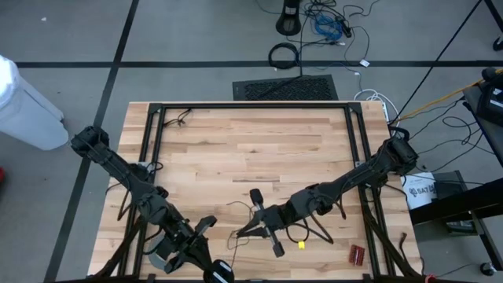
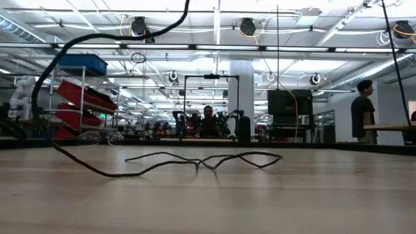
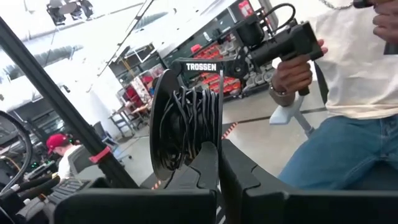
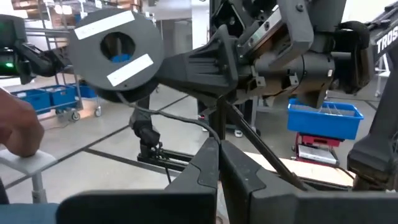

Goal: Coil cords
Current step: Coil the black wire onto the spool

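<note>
Presently, winding is judged under way: the disc (image 3: 186, 127), partly wound with wire (image 1: 244, 206), is clamped edge-on in the left gripper (image 1: 206, 267) at the bench's (image 1: 236, 141) near edge. The right gripper (image 1: 267, 228), near mid-bench toward that edge, is closed on the wire. Next, slack must be fed on evenly; open room is left toward the far edge.

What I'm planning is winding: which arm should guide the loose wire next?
Right, probably: the right gripper holds the loose wire above the table; the left gripper holds the disc.
</note>
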Robot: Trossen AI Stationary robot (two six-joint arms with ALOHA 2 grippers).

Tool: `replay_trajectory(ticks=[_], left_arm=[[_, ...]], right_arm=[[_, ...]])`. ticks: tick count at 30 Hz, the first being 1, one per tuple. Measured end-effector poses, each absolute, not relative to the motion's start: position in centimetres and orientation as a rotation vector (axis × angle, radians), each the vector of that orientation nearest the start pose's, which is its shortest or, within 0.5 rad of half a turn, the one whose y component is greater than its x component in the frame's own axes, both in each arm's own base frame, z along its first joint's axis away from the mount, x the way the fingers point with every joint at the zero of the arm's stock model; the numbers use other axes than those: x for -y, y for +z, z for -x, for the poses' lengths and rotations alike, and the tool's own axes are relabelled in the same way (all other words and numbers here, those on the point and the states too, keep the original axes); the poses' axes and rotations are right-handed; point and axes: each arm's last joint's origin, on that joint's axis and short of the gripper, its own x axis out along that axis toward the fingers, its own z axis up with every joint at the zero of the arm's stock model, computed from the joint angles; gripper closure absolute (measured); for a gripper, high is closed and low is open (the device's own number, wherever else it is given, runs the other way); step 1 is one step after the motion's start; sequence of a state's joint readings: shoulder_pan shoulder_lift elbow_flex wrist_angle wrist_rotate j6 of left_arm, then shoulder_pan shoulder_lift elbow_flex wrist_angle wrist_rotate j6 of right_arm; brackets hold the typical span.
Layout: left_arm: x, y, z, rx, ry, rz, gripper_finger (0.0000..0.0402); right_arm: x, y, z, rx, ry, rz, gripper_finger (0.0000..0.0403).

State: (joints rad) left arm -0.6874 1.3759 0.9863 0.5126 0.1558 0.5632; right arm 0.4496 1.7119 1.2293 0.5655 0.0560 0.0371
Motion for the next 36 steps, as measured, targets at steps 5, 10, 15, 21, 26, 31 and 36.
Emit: replay_trajectory(ticks=[5,10,15,21,26,31,36], left_arm=[[20.3,33.5,-24.5,0.381,-0.766,-0.512,0.04],[20.0,33.5,-24.7,0.389,-0.781,-0.511,0.04],[19.8,33.6,-24.8,0.408,-0.815,-0.509,0.04],[19.5,33.6,-25.0,0.429,-0.852,-0.509,0.04],[19.5,33.6,-25.0,0.43,-0.865,-0.509,0.04],[19.6,33.4,-25.2,0.422,-0.871,-0.493,0.04],[19.6,32.5,-26.2,0.398,-0.868,-0.476,0.04]], right_arm=[[-17.3,31.3,-36.0,0.086,0.397,-0.063,0.0403],[-17.9,31.1,-37.1,0.068,0.404,-0.059,0.0403],[-18.2,31.4,-37.8,0.055,0.402,-0.054,0.0403],[-18.0,31.0,-37.9,0.019,0.378,-0.046,0.0403],[-17.9,30.7,-37.9,-0.009,0.328,-0.038,0.0403],[-17.9,30.9,-37.9,0.006,0.324,-0.043,0.0403],[-17.8,31.1,-38.0,0.025,0.315,-0.045,0.0403]])
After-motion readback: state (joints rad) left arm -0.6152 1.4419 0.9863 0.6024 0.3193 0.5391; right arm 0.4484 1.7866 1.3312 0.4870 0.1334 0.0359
